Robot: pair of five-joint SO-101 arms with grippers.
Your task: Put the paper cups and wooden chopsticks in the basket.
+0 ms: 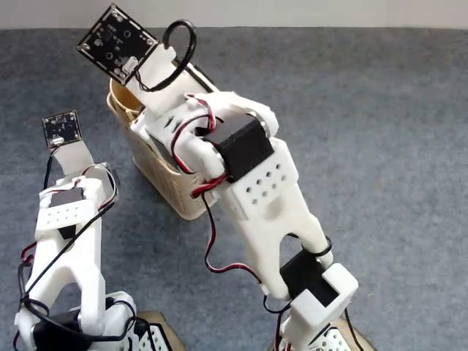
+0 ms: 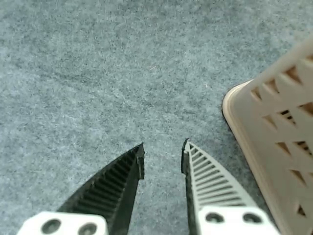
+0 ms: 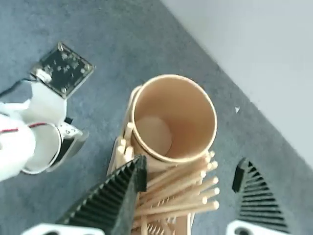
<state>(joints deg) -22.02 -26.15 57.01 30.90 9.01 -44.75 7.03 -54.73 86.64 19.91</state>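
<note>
Basket [image 1: 174,191] stood on the carpeted table [image 1: 380,131], largely beneath the right arm. Paper cup [image 3: 173,117] sat in the basket, open end up, at the end farthest from the arm bases. Wooden chopsticks [image 3: 183,193] lay bundled in the basket, just beside the cup. Right gripper [image 3: 190,164] hung above the basket, over both. Left gripper [image 2: 163,144] hung just beside the basket's outer wall, not touching.

The worktop [image 2: 98,73] is covered in grey, fuzzy, matt cloth, like carpet. The basket [image 2: 274,112] is smooth beige plastic with a faint sheen. The cup [image 3: 186,112] looks like matt tan paper, and the chopsticks [image 3: 186,193] are pale bare wood. The left gripper [image 2: 163,156] and right gripper [image 3: 190,172] are ridged matt plastic.
</note>
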